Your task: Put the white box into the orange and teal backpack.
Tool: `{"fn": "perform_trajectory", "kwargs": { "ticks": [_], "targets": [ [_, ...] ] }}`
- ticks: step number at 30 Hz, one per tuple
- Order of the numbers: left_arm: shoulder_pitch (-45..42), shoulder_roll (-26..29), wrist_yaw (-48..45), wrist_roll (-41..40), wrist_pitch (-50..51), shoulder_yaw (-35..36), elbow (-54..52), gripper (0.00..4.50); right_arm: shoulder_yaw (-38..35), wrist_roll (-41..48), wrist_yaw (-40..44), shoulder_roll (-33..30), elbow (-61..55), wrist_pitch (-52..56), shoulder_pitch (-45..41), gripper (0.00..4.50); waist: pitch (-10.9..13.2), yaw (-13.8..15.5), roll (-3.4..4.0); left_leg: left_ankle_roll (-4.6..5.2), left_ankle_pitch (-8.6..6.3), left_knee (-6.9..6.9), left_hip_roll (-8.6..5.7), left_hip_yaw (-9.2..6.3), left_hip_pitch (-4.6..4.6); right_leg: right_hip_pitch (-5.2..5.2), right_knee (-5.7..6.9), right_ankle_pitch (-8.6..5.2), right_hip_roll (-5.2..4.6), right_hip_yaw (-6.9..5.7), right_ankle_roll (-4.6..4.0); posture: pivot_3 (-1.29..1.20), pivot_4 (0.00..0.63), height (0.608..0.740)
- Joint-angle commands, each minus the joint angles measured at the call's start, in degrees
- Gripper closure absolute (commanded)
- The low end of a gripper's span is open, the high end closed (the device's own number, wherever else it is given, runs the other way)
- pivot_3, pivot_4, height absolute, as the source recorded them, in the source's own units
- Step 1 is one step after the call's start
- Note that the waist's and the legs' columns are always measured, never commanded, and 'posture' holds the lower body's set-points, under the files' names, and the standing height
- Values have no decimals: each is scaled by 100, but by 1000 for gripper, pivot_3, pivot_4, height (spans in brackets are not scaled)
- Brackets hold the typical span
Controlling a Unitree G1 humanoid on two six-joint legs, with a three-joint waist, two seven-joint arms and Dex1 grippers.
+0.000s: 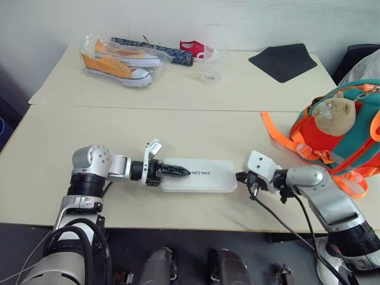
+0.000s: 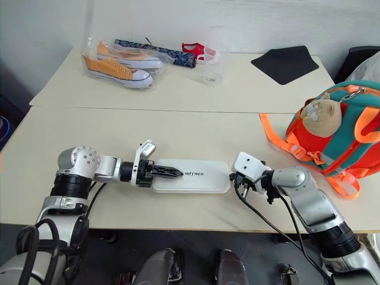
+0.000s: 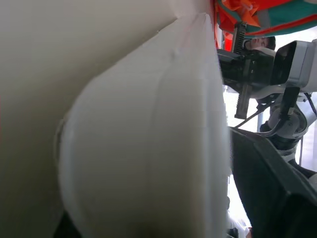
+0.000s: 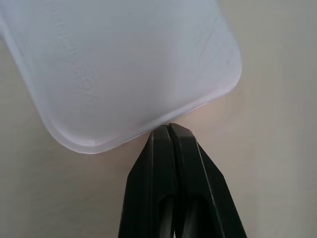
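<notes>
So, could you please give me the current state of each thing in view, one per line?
white box: flat on the table, outside the backpack.
orange and teal backpack: on the table; can't tell whether it's unzipped.
left gripper: at the box's end, one finger over the lid.
right gripper: shut, tips against the box's other end.
orange sneakers: wrapped in clear plastic.

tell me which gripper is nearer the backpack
Right. The right gripper sits at the white box's end facing the backpack; the left gripper is over the box's far end.

Head stereo pair looking down over table, wrist cameras close on white box
</notes>
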Motion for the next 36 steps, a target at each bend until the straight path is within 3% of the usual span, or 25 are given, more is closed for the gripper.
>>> {"fn": "perform_trajectory", "kwargs": {
  "ticks": [1, 3, 7, 13, 17, 20, 22, 29, 32, 36],
  "targets": [
    [73, 162, -49, -669, 12, -154, -311, 2965, -385, 540, 68, 142, -354, 67, 467, 4500, 0, -1, 0, 0, 0, 0, 0, -1, -1, 0, 0, 0, 0, 0, 0, 0, 150, 740],
    [249, 185, -74, -781, 12, 149, -753, 3288, -1042, 727, -109, 146, -542, -18, 1012, 4317, 0, 14, 1, 1, 0, 0, -1, -3, -3, 2, -4, 0, -1, 1, 0, 0, 150, 740],
    [1029, 46, -662, -636, -1798, 876, -2034, 3289, -2396, 1285, -204, 263, -1144, -164, 2193, 3281, 7, 52, 8, 4, -2, -4, -2, -4, -11, 1, -11, 0, -1, 4, 0, 0, 150, 740],
    [1970, 519, -2151, 312, -4085, 287, -3048, 3289, -4327, 1690, -547, 1246, -1230, -1225, 3972, 1350, 4, 97, 19, -8, 1, -34, -1, 0, 1, 5, -33, -1, 3, 7, -2, 0, 150, 740],
    [2266, 329, -2758, 1476, -6455, -163, -2978, 3289, -5633, 2010, -736, 1839, -549, -2224, 4581, 33, 6, 88, 29, -8, 0, -46, -1, 10, -1, 3, -62, 11, 6, 21, -9, 0, 150, 740],
    [2292, 33, -2738, 1732, -7155, -251, -2835, 3289, -6148, 2256, -926, 1802, -135, -2506, 4455, 33, 6, 70, 33, -4, -3, -59, -1, 21, -3, -1, -87, 21, 6, 35, -9, 0, 150, 740],
    [2278, -58, -2718, 1801, -7272, -304, -2793, 3289, -6092, 2238, -888, 1475, 47, -2552, 4172, 33, 7, -4, 39, 1, -6, -64, 0, 22, -1, -5, -92, 23, 8, 44, -10, 0, 150, 740],
    [2025, -47, -2822, 2050, -7526, -425, -2408, 3289, -5010, 2308, -516, 165, 1425, -2181, 2008, 33, 21, -119, 64, 16, -3, -39, 6, 20, 8, -8, -59, 22, 21, 42, -11, 0, 150, 740],
    [2036, 97, -2889, 1941, -7219, -421, -2484, 3289, -4410, 2364, -252, 2, 1867, -1963, 1146, 590, 26, -67, 71, 43, 16, -36, 10, 12, 6, -7, -52, 20, 24, 32, -15, 0, 150, 740],
    [2132, 253, -2791, 1758, -6905, -231, -2695, 3289, -3788, 2333, -114, 98, 2152, -1868, 315, 1939, 33, -62, 83, 54, 19, -25, 6, 5, -8, -6, -50, 19, 21, 20, -17, 0, 150, 740]
  ]
}}
